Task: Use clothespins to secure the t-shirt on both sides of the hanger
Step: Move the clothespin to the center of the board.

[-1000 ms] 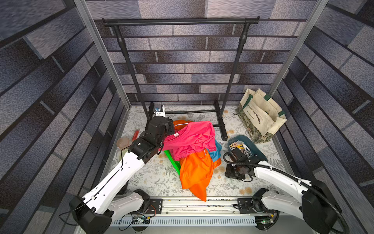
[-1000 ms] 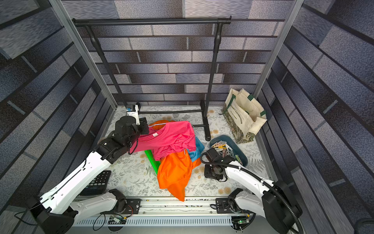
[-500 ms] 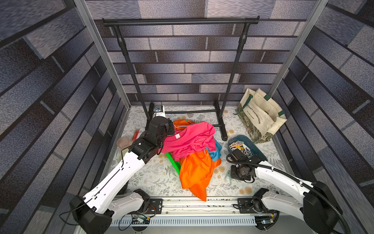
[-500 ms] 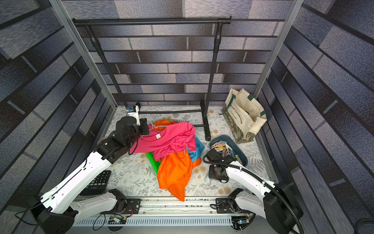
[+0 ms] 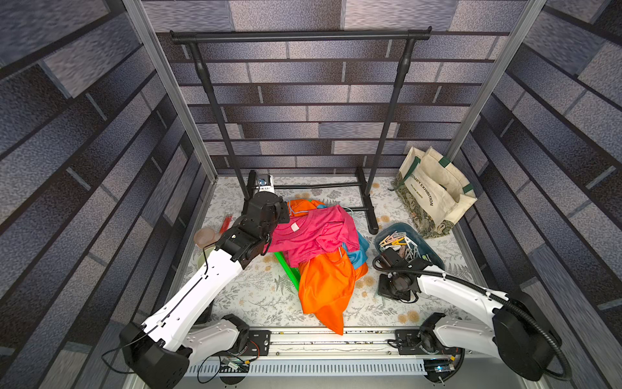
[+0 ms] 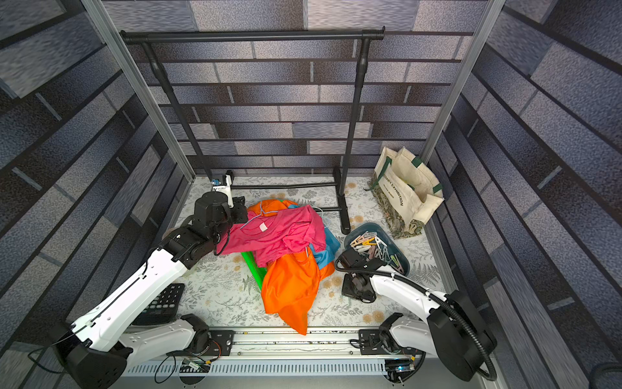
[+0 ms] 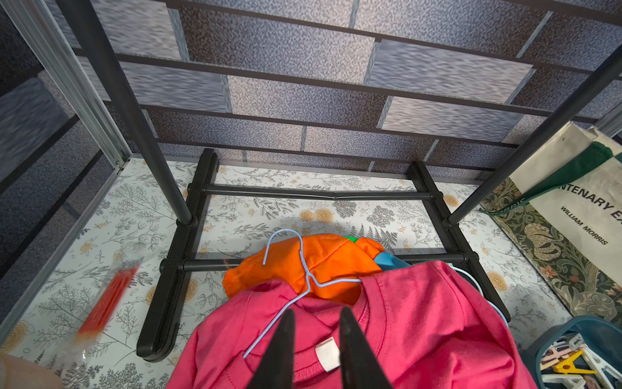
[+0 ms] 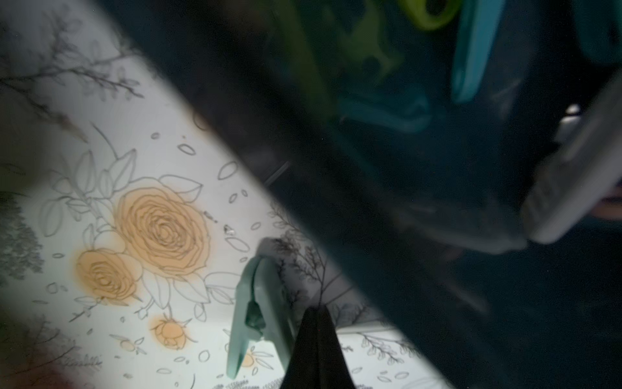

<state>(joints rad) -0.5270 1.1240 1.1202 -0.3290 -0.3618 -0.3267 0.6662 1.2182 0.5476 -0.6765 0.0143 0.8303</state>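
On a floral-patterned table (image 5: 255, 303) inside a grey brick-walled booth, a pink t-shirt (image 5: 313, 232) lies crumpled on top of an orange shirt (image 5: 323, 286). A thin pale blue wire hanger (image 7: 304, 266) is threaded through its neck. The left gripper (image 7: 316, 311) hovers over the collar with its two dark fingers a little apart and nothing between them.

Near the pile, a blue tray (image 5: 436, 257) holds the clothespins (image 5: 400, 240), a jumble of small pastel pegs. The right gripper (image 8: 314, 315) points down at the table beside the tray, its fingers pressed together. One mint clothespin (image 8: 259, 303) lies flat just beside the tips and does not appear to be held.

The pegs look light, rigid and smooth, so one could easily skid away or twist when pinched. The best hold is probably across the two tail ends, where a squeeze opens the peg's mouth. The shirt is soft and may slide along the thin wire until it is clipped at each shoulder.
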